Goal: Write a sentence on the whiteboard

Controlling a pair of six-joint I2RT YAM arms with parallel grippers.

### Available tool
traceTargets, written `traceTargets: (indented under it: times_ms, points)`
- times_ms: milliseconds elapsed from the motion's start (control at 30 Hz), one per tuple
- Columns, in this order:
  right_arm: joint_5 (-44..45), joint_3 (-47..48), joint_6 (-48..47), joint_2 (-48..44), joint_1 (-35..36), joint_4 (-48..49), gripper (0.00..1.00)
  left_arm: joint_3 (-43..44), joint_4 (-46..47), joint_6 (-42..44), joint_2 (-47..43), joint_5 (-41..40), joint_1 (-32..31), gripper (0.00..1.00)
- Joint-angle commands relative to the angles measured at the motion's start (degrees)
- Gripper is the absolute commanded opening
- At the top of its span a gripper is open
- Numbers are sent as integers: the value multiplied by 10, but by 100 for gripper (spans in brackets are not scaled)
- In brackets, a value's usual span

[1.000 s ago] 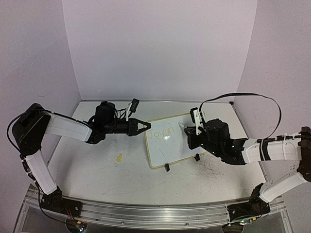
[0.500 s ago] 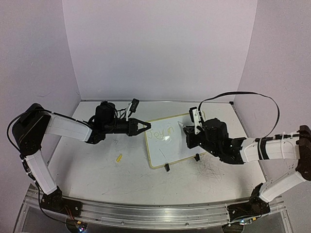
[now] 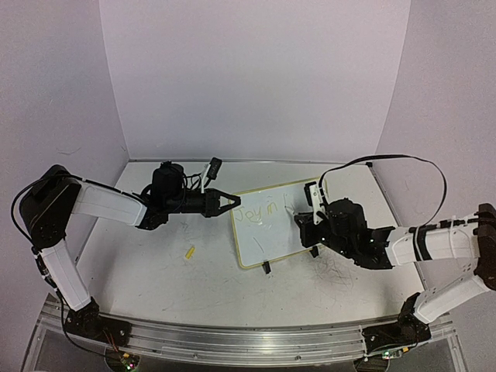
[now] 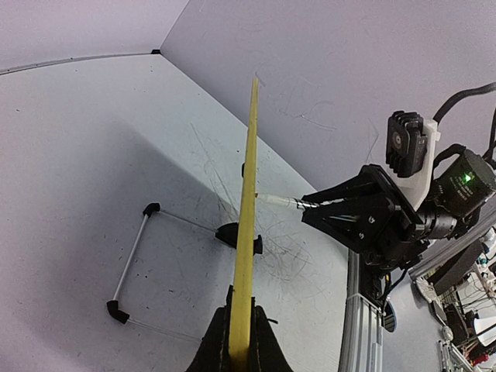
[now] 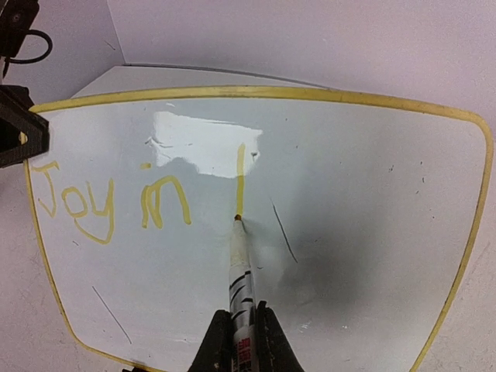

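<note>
My left gripper's [image 4: 239,345] fingers are pinched tight on the rim of the whiteboard [image 5: 364,201], at its left end; my right gripper's [image 5: 239,335] fingers clamp narrowly round the barrel of the pen [image 5: 239,267], whose tip touches the board at the foot of 1 vertical stroke. The board sits mid-table [image 3: 147,271] between my 2 arms, its long axis running from one gripper toward the other; the pen points straight away from my right wrist. The right wrist view lets me best read the sentence [image 5: 108,203], "Joy in" so far; the left wrist view shows the board edge-on, with a wire stand [image 4: 130,260] beside it.
</note>
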Motion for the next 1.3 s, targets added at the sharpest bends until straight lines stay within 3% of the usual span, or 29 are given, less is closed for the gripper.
traceTargets:
  times_ms: [0,1000,1267]
  points:
    - [-4,-7,12,-3,3,-16,0,2,-37,28,0,-52,8,0]
    - [86,33,18,2,2,-4,0,0,-39,30,0,-52,7,0]
    - [62,14,29,-12,1,-21,0,0,-40,30,-1,-52,7,0]
